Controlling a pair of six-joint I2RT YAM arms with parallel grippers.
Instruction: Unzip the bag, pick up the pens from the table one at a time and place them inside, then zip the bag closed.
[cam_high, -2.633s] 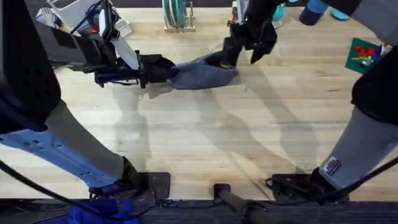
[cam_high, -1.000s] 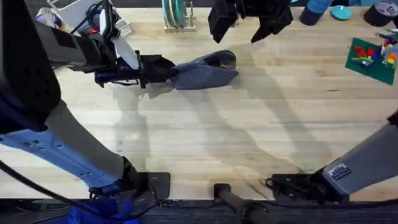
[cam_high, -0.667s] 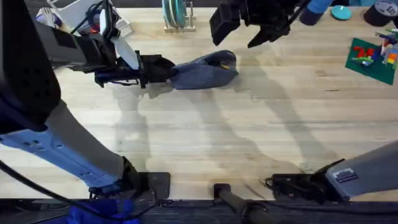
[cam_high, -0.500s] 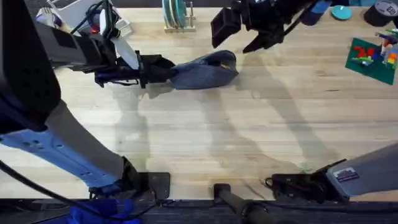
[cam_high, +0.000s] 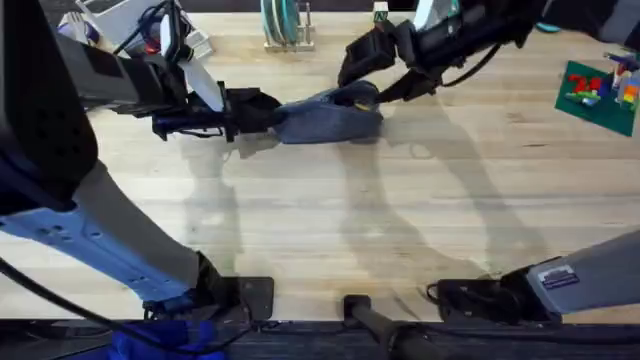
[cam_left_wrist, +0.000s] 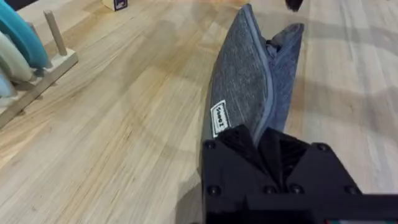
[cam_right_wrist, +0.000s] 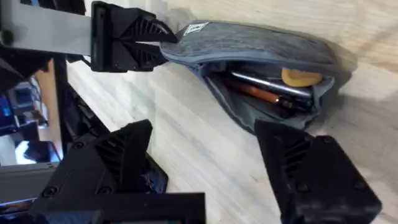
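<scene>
The bag (cam_high: 328, 115) is seen lying on the far half of the table (cam_high: 400, 220), a little left of the middle, with its length running left to right. Its left end is pinched between the closed jaws of the left gripper (cam_high: 268, 113), whose arm reaches in from the left. In the left wrist view the bag (cam_left_wrist: 249, 93) is seen stretching away from the left gripper (cam_left_wrist: 264, 146), its zip seam facing upward and a small white label visible near the held end.

The zip is seen open at the bag's right end. In the right wrist view the bag (cam_right_wrist: 261, 59) gapes, and the pens (cam_right_wrist: 264, 87) are shown lying inside it, one orange and one silvery, side by side along the bag's length, with a yellow rounded piece beside them at the end of the opening away from the left gripper. The left gripper (cam_right_wrist: 152, 40) is seen there clamped on the bag's far end.

The right gripper (cam_high: 375, 72) is held above the bag's open right end, its arm coming in from the far right. Its jaws are spread wide and nothing is held between them. In the right wrist view the right gripper (cam_right_wrist: 211, 158) is seen with its two black fingers (cam_right_wrist: 124, 155) well apart, the open bag showing between and beyond them.

A rack of discs (cam_high: 285, 25) stands at the table's far edge, behind the bag.
</scene>
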